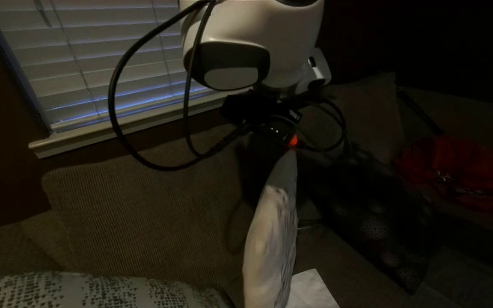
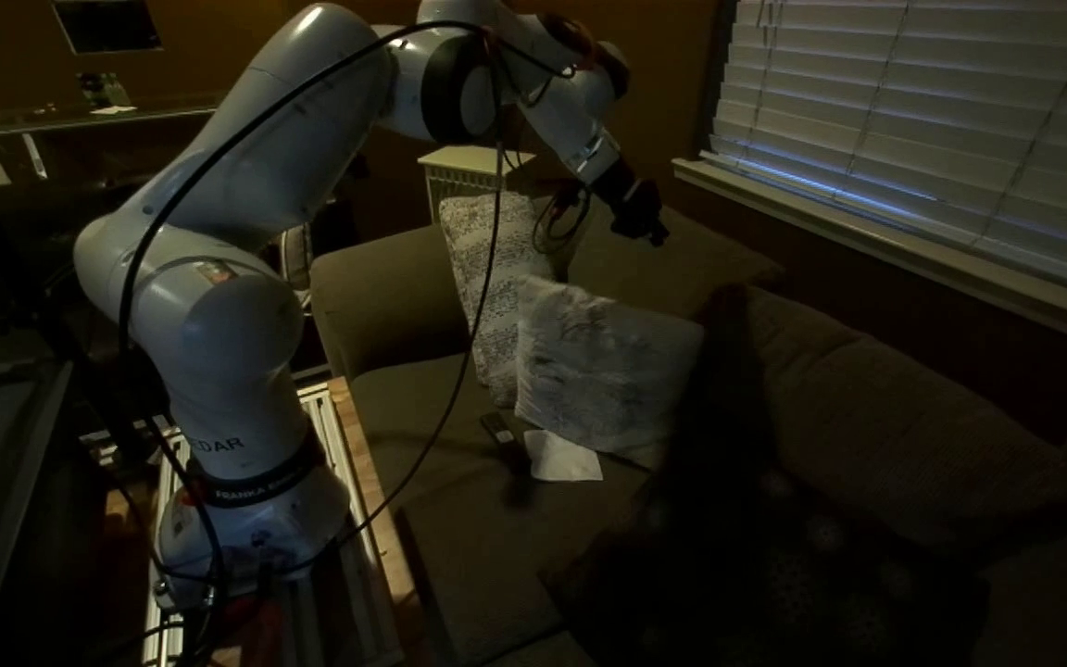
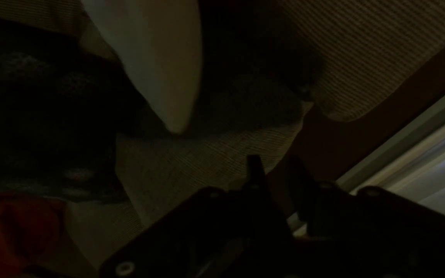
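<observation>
I see the pale pillow [image 3: 160, 58] left of centre at the top of my wrist view, its length running down to a corner, while my tool [image 3: 276, 164] (narrowly parted, nothing in it) sits apart, lower right.

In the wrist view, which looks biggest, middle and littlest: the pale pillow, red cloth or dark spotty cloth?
1. dark spotty cloth
2. pale pillow
3. red cloth
That's only the parts showing: all three run off the picture, and the pale pillow seems nearer the camera, so real sizes are unsure.
</observation>
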Tool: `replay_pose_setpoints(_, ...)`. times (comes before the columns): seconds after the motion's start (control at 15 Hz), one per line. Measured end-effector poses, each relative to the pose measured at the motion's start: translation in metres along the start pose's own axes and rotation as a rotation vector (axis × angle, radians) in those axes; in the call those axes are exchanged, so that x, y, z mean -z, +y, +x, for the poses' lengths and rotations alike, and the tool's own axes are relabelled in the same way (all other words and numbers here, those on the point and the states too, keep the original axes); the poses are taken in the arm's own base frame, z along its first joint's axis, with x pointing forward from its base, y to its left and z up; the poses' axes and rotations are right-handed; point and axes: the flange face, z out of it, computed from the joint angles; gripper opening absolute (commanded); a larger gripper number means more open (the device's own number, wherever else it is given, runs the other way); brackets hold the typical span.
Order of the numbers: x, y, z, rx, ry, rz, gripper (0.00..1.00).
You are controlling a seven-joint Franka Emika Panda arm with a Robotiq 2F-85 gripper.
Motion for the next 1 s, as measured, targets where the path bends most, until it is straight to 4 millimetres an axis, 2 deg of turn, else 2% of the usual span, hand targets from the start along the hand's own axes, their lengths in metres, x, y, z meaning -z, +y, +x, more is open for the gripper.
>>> replay_pose_setpoints(0.4,-0.014,-0.020,0.015,0.103,-0.083,0.072,0.96)
replay_pose_setpoints(0.53,-0.016,-0.021,0.015,0.157,-0.109,0.075,1.00)
replay_pose_setpoints(1.0,-0.017,-0.009,0.013,0.376,-0.337,0.051,1.00)
